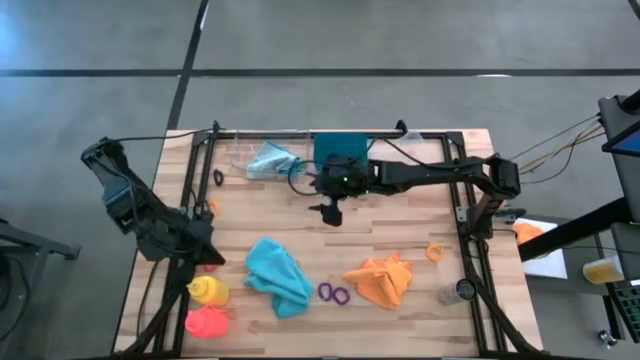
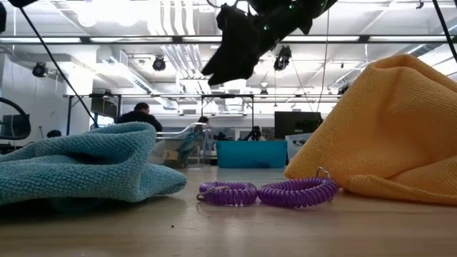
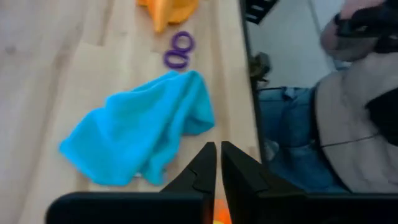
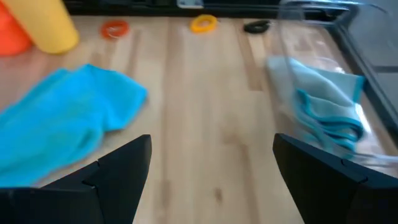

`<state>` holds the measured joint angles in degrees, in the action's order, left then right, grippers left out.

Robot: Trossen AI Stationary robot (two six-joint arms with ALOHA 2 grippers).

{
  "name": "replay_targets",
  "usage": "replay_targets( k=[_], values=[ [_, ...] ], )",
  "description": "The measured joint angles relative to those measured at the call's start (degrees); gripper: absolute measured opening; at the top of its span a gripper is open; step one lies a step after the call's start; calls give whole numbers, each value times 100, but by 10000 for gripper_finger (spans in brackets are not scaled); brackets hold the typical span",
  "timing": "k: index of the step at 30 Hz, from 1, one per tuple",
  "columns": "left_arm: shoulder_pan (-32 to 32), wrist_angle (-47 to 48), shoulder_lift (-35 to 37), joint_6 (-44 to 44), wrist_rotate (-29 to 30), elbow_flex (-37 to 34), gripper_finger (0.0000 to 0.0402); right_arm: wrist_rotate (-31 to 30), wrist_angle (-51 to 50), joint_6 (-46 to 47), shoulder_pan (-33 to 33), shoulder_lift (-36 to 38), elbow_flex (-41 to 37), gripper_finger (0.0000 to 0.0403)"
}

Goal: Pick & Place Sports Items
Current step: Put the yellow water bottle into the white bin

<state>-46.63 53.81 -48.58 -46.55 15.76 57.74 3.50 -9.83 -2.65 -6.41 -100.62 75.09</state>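
Observation:
A teal cloth [image 1: 278, 275] lies crumpled on the table near the front, also in the left wrist view [image 3: 140, 127] and the right wrist view [image 4: 59, 118]. Two purple rings [image 1: 334, 293] lie beside it, then an orange cloth [image 1: 382, 280] and an orange ring [image 1: 434, 252]. A yellow bottle [image 1: 208, 291] and a pink-red bottle [image 1: 207, 322] lie at the front left. A pale blue cloth [image 1: 270, 160] lies in a clear tray [image 4: 311, 37]. My left gripper [image 1: 207, 258] is shut and empty, just beyond the yellow bottle. My right gripper [image 1: 330, 213] hangs open and empty above the table's middle.
A teal bin [image 1: 338, 150] stands at the far edge, under my right arm. A black ring [image 1: 218, 178] and small red [image 4: 115, 28] and yellow [image 4: 203, 23] rings lie at the left side. A grey cylinder [image 1: 460, 291] stands at the front right. A person sits beyond the table's front edge [image 3: 354, 112].

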Motion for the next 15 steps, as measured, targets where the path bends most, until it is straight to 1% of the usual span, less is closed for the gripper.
replay_targets(
  k=[3,8,11,13,15],
  values=[
    [-7,-110,-31,207,-188,0,48,-4,100,172,214,0,0,337],
    [0,-126,-33,1308,-150,1,64,-71,356,389,550,0,0,337],
    [-11,-126,-33,1619,-189,2,66,-73,535,548,720,0,-2,337],
    [-9,-138,-33,1585,-185,4,66,-115,641,646,823,0,-2,337],
    [-4,-158,-39,1073,-183,2,66,-307,715,769,927,0,-2,337]
  ],
)
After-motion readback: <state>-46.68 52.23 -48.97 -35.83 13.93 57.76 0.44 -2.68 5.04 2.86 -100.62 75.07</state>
